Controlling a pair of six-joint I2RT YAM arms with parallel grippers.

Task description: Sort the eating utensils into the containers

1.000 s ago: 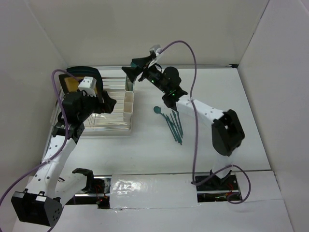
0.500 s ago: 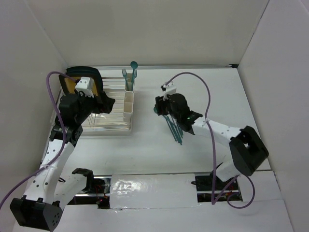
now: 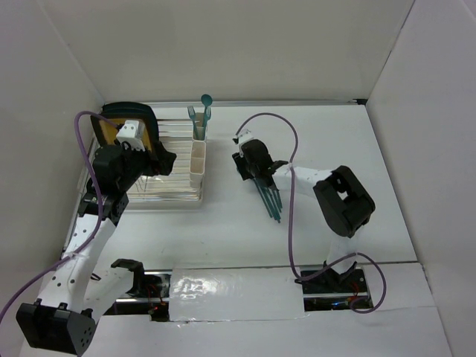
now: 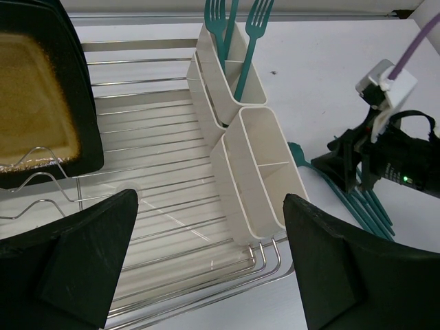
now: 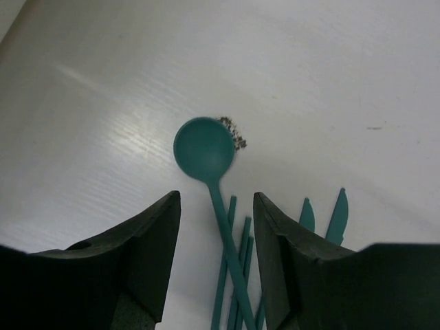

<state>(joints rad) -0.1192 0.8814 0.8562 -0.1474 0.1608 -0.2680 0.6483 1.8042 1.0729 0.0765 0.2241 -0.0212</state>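
Note:
Several teal eating utensils [image 3: 269, 197] lie in a loose pile on the table. A spoon [image 5: 204, 150] tops the pile, with knife tips [image 5: 337, 213] to its right. My right gripper [image 3: 245, 165] hangs low over the pile's far end. It is open, and its fingers [image 5: 148, 240] straddle the spoon's handle without touching it. The cream containers [image 3: 198, 160] stand on the rack's right edge. The far cup holds two forks [image 4: 240, 27] and a spoon [image 3: 206, 104]. My left gripper [image 4: 210, 199] is wide open above the rack, holding nothing.
A clear wire dish rack [image 3: 160, 190] fills the left side, with a yellow-and-black plate [image 3: 119, 126] upright at its far left. A dark speck [image 5: 234, 134] lies by the spoon bowl. White walls close in the table on three sides.
My right gripper has left the far cup, where a spoon now stands, and come down over the pile on the table with its jaws narrower. The left arm has barely shifted.

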